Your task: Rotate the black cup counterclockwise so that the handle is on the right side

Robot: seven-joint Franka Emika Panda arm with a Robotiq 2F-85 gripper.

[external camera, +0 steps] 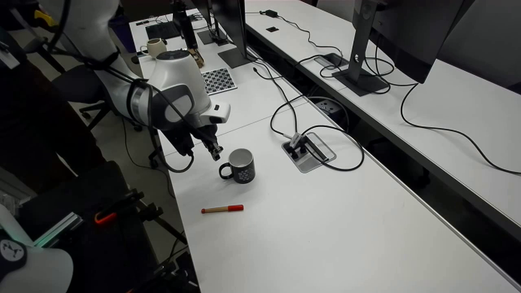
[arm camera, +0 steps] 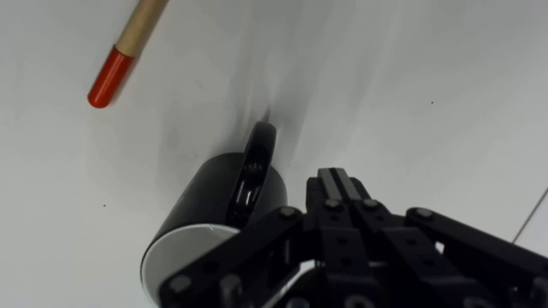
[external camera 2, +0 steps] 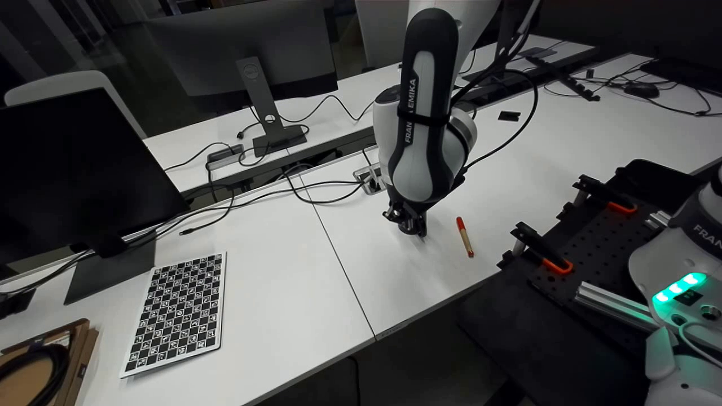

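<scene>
One black cup [external camera: 244, 173] with a white inside stands upright on a white bench [external camera: 309, 228]. Its one handle [arm camera: 255, 167] points left in an exterior view. A white robot arm [external camera 2: 423, 135] hangs over the bench beside the cup; its jaws are narrow, the two fingers [arm camera: 329, 185] pressed together. In the wrist view they appear right of the handle, a gap showing between. One tan stick [external camera: 217, 209] with red ends lies near the cup. Farther along the bench are one cream mug [external camera: 156, 49] and one checkered board [external camera 2: 175, 316]. One socket panel [external camera: 308, 164] is set into the bench. In an exterior view, two monitors [external camera 2: 67, 169] stand left of the arm, and three green lights [external camera 2: 674, 288] glow on a white housing [external camera 2: 657, 254], far right.
</scene>
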